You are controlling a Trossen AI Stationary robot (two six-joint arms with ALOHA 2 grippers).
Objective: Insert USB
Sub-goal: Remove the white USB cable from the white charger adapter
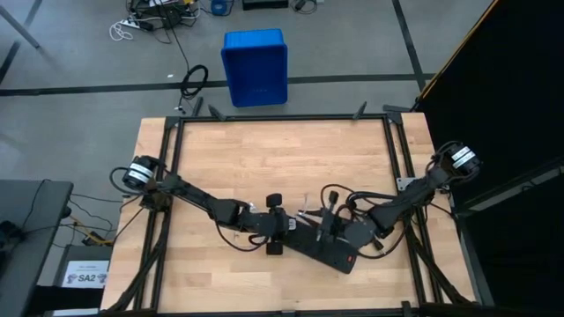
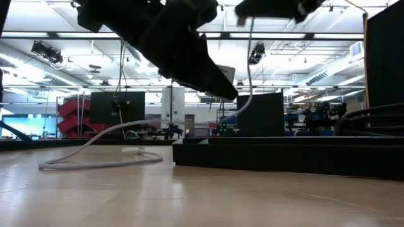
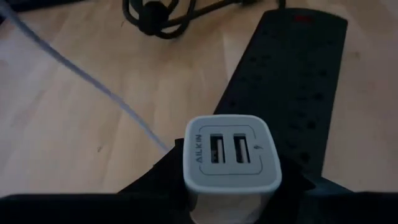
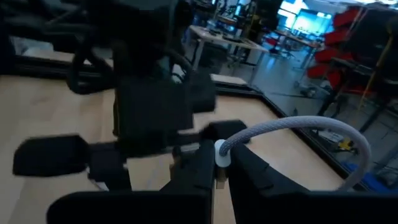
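**Both grippers meet over the power strip, one with the charger, one with the cable**

The wooden table [image 1: 264, 150] carries a long black power strip [image 1: 328, 249], lying slantwise near the front edge, with a red switch at one end. A coiled black cord [image 3: 158, 15] rests on the wood beside it.

The USB [image 2: 101, 157] is a thin, whitish, woven-looking cable. One stretch trails flat across the tabletop in a loose curve, then rises in an arc toward the arms above the strip. Its end, with a small white collar, sits clamped between the fingers of the right gripper [image 4: 219, 163], which are closed tight around it, high above the strip.

The left gripper [image 3: 231, 186] comes in from the other side, close to the right one, and is closed on a white dual-port adapter [image 3: 231, 155] marked AILKIN, both sockets facing outward, over the strip's near end
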